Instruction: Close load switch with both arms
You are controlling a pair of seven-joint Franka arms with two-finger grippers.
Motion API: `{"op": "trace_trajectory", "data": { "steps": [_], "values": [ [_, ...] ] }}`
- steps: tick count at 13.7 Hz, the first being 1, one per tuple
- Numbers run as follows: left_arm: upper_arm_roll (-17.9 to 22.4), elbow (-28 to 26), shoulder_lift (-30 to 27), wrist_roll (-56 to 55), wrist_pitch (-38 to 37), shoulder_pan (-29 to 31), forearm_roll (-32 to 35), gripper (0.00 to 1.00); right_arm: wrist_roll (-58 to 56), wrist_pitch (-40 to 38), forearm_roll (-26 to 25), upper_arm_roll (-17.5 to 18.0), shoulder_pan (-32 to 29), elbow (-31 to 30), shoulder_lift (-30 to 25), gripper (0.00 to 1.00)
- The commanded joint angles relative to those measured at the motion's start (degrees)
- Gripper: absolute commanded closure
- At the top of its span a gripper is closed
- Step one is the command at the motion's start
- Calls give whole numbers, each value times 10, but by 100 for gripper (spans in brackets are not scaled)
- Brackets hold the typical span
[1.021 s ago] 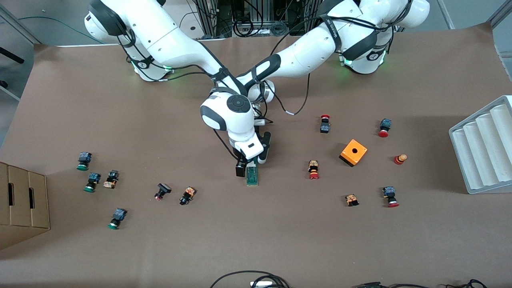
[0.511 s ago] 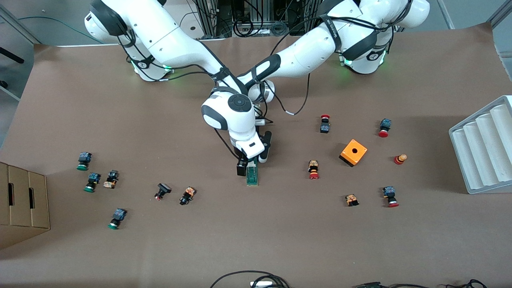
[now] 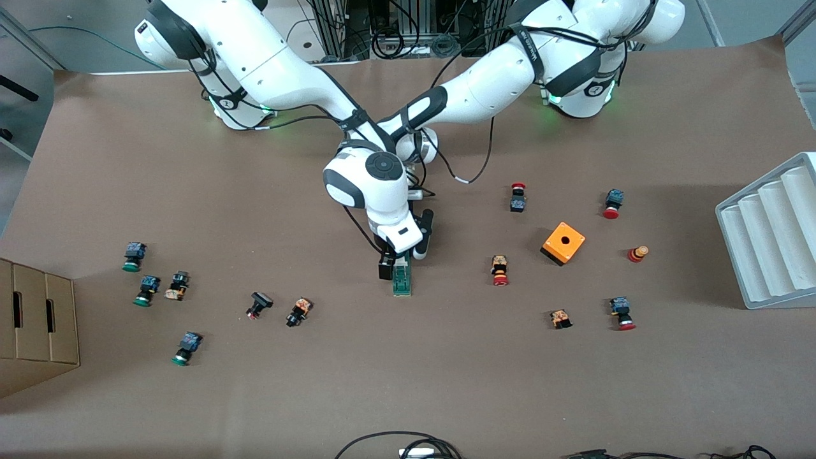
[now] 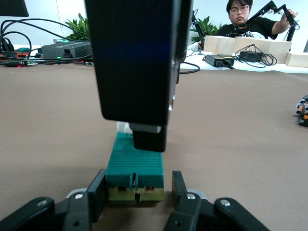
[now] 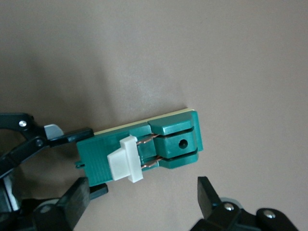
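The load switch (image 3: 401, 281), a narrow green block with a white lever (image 5: 126, 160), lies flat mid-table. My left gripper (image 4: 138, 186) is low at the switch's end farther from the front camera. Its open jaws straddle that end; one finger (image 4: 98, 191) touches the side and the other (image 4: 178, 188) stands a small gap off. In the front view it is mostly hidden under the right arm's hand. My right gripper (image 5: 143, 198) hangs over the switch (image 5: 144, 147), open wide and empty, with the lever just outside its jaws. It also shows in the front view (image 3: 400, 258).
An orange box with a hole (image 3: 563, 242) sits toward the left arm's end, with red-capped push buttons (image 3: 500, 270) around it. Green-capped buttons (image 3: 146, 290) lie toward the right arm's end. A white ribbed tray (image 3: 768, 236) and a cardboard box (image 3: 35, 325) stand at the table's ends.
The right arm's hand has shifted slightly toward the left arm's end over the switch. The switch and the left arm have not visibly moved.
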Motion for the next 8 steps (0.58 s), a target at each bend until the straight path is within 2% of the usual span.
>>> {"op": "trace_trajectory", "data": {
  "steps": [1,8],
  "values": [
    [4,13,15,-10,-9,-9,5,39,29,12,-12,-3,7,19,17,0],
    [4,12,15,-10,-9,-9,5,39,29,17,-12,-3,7,23,22,0]
  ]
}}
